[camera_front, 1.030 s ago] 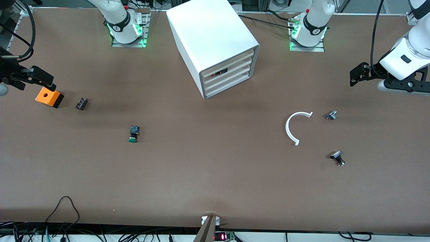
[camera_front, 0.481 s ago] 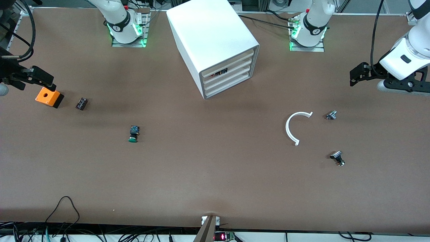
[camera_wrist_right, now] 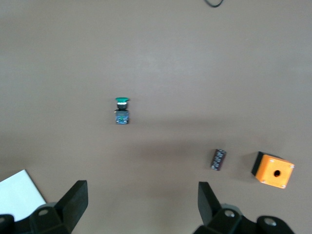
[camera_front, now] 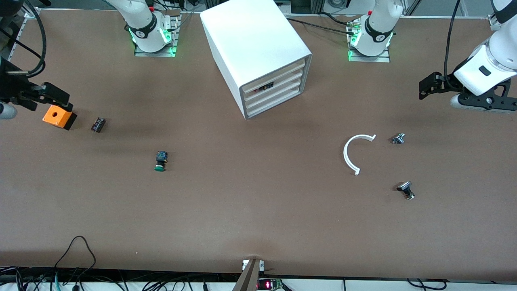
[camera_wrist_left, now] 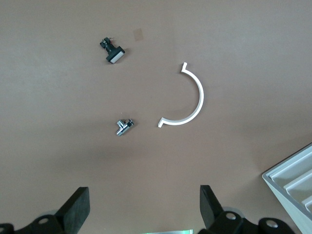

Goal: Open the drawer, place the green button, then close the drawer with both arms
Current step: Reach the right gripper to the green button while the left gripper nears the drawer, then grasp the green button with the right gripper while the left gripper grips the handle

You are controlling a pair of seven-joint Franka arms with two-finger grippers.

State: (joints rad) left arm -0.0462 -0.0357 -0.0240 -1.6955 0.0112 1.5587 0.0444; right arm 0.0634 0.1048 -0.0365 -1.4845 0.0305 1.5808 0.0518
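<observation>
The white cabinet (camera_front: 258,48) stands at the middle of the table near the arms' bases, and its stacked drawers (camera_front: 278,93) are all pushed in. The green-capped button (camera_front: 160,160) lies on its side on the bare table, nearer the front camera than the cabinet, toward the right arm's end. It also shows in the right wrist view (camera_wrist_right: 122,111). My right gripper (camera_front: 56,97) hangs open and empty over bare table between the cabinet and the orange box; its wrist view (camera_wrist_right: 141,204) shows only table between the fingers. My left gripper (camera_front: 428,85) hangs open and empty over the left arm's end, as its wrist view (camera_wrist_left: 145,209) shows.
An orange box with a hole (camera_front: 59,117) and a small black part (camera_front: 98,124) lie toward the right arm's end. A white curved piece (camera_front: 344,153) and two black-and-silver parts (camera_front: 398,138) (camera_front: 406,190) lie toward the left arm's end.
Both grippers have shifted slightly: the right one a little toward the table's middle, the left one a little toward the bases. Nothing on the table has moved.
</observation>
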